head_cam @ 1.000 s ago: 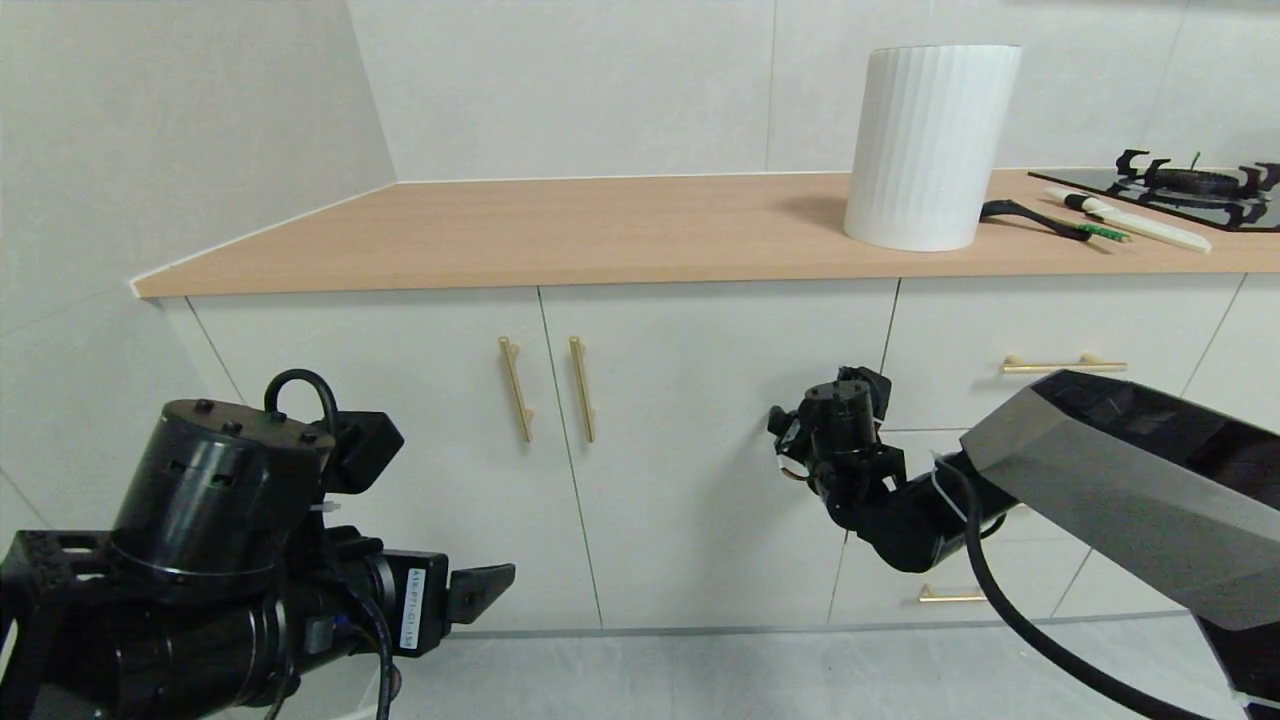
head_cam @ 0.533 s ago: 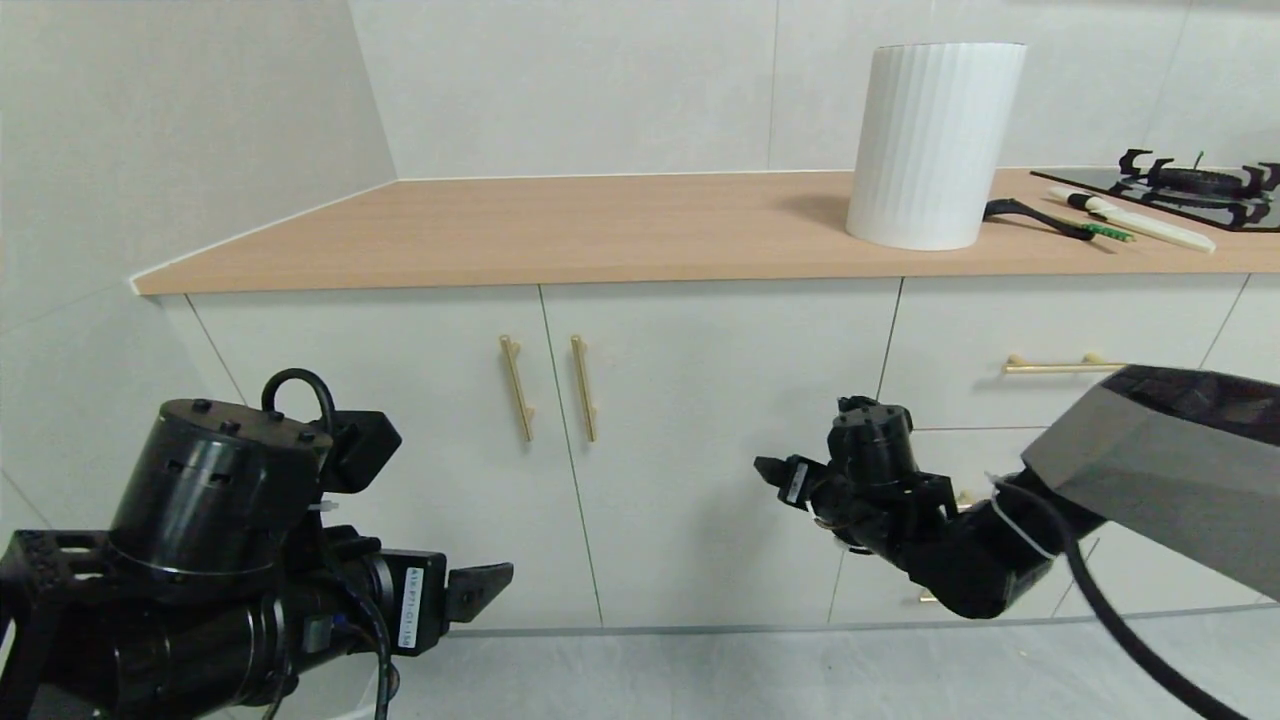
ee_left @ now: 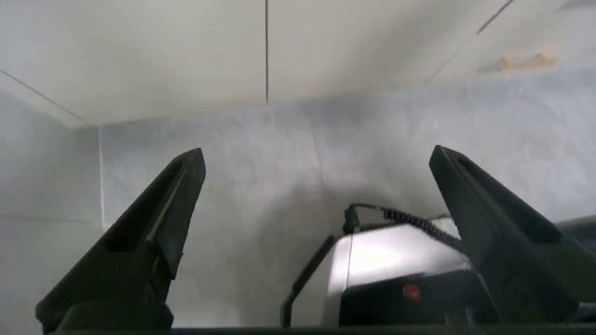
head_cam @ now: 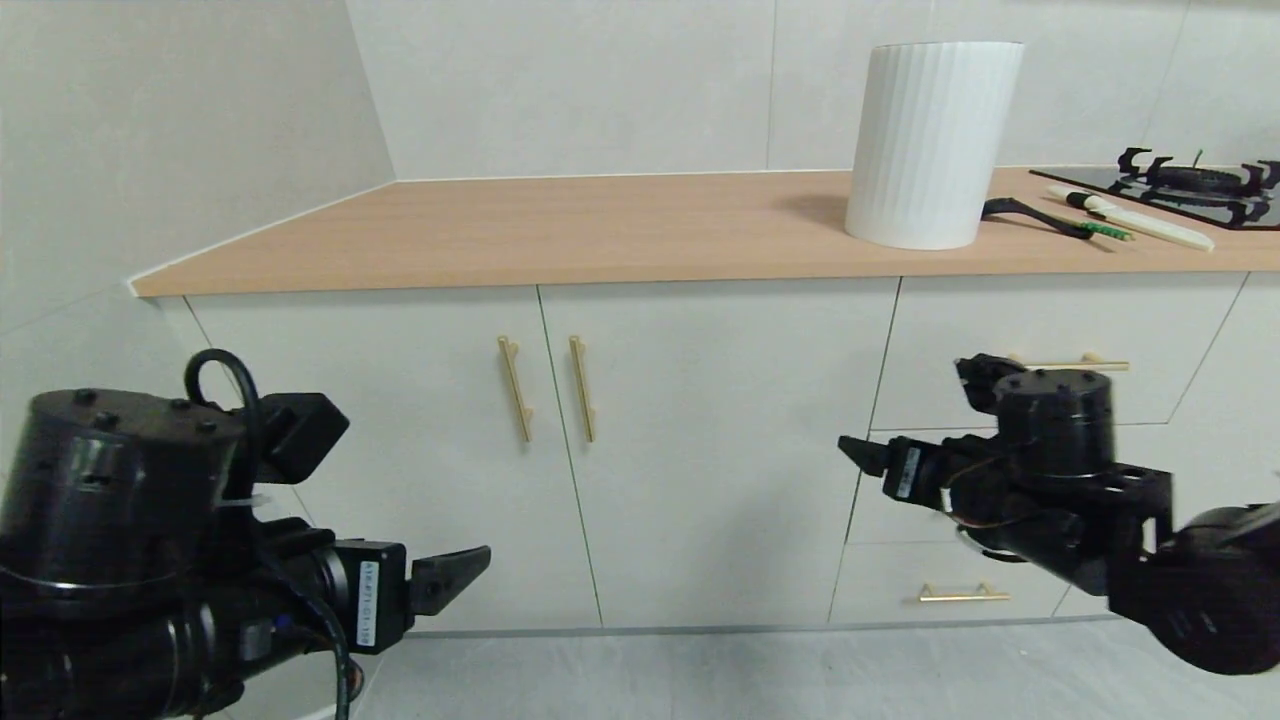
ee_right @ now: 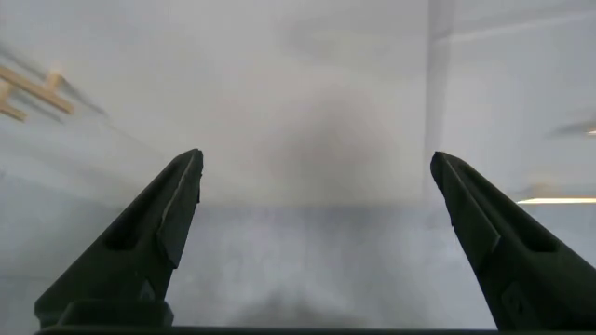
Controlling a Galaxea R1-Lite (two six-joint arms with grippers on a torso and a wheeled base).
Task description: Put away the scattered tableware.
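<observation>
Though the canister [head_cam: 932,145] half-hides a utensil [head_cam: 1040,218] at 1 o'clock, left gripper [ee_left: 317,158] and right gripper [ee_right: 317,158] gape empty. The right has swung rightward.

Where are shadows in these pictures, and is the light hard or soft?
Head view: soft, even light; the white container throws a faint shadow on the counter toward the robot's left. Right wrist view: a dim, soft-edged patch on the cabinet front, likely a shadow.
</observation>
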